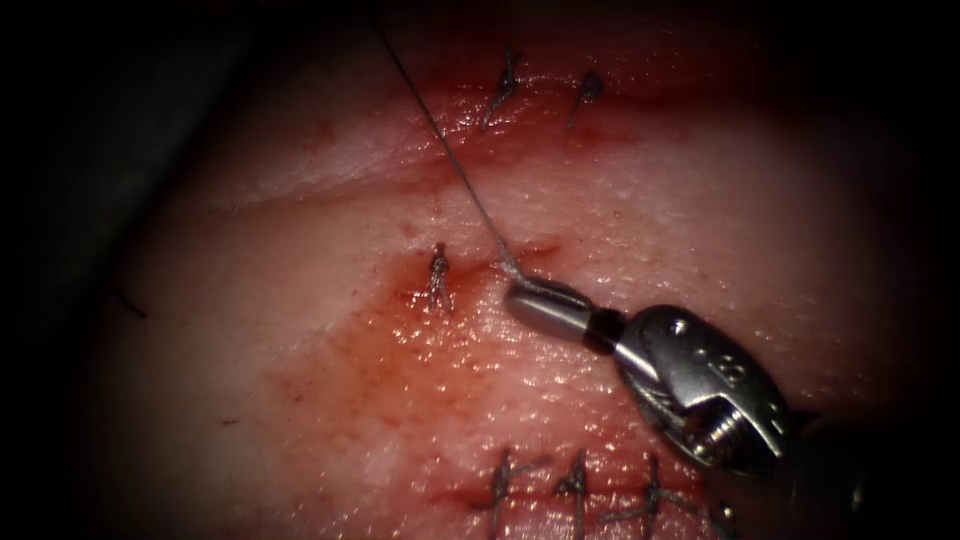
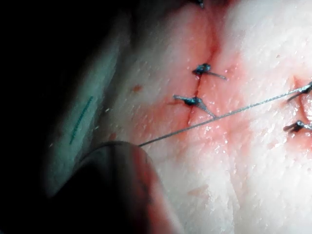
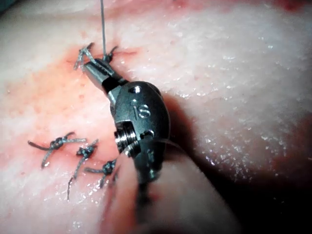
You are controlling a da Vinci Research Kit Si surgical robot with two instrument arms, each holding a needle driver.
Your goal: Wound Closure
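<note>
Right tool reaches in along a shaft toward the middle knot, wrist bent, tip lying low on the tissue just right of that knot; its jaws are closed, pinching the thread right at the tissue surface. In the right wrist view the same tool sits with its tip touching the tissue just beside the knot, and the thread rises straight off the tip. From the closed tip the thread runs taut, up and away past the middle knot toward two older knots further off, then leaves the lit area. Left wrist view: thread stretched tight across the tissue, passing just beside a stitched cut, ending at the dark edge of the left tool; can't tell the left jaws' state or exactly what they hold. Needle can't be made out anywhere. Tissue is wet and glossy, red fluid smeared around the middle knot; a row of finished stitches lies near the right tool's wrist. Surroundings are dark.
</note>
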